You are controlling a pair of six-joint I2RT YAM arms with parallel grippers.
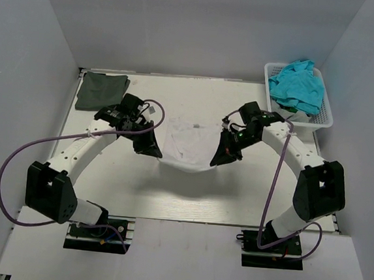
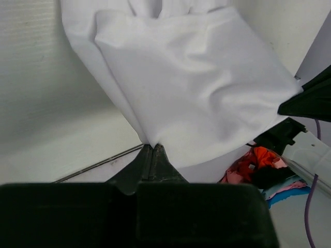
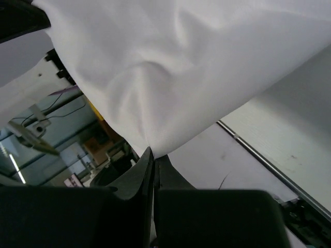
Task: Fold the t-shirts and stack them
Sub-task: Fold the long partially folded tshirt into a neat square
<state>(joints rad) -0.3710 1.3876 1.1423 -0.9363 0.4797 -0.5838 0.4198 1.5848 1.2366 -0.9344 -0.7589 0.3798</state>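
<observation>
1. The white shirt (image 1: 188, 146) hangs between the two arms over the middle of the worktop (image 1: 188, 202). Its near edge sags in a shallow curve and throws a shadow below. The far part, where the neck label sits, is either on the surface or just above it (I cannot tell which).
2. The left pincer (image 1: 152, 151) is clamped on the shirt's near left corner. In its wrist view the fingers (image 2: 145, 165) are pressed together, with cloth fanning out from the tips.
3. The right pincer (image 1: 220, 158) is clamped on the near right corner in the same way, its tips closed on a pinch of fabric.
4. My reading is that the two corners are held apart and level so the edge stays spread and can be carried across as one straight fold. If the edge hung slack it would crease.
5. The green shirt (image 1: 101, 91) lies flat and folded at the worktop's far left corner, well apart from the white one. It is probably the base of the stack.
6. A white basket (image 1: 328, 112) stands at the far right corner. Teal cloth (image 1: 300, 86) is heaped above its rim, with something darker beneath it. The right forearm is near the basket.
</observation>
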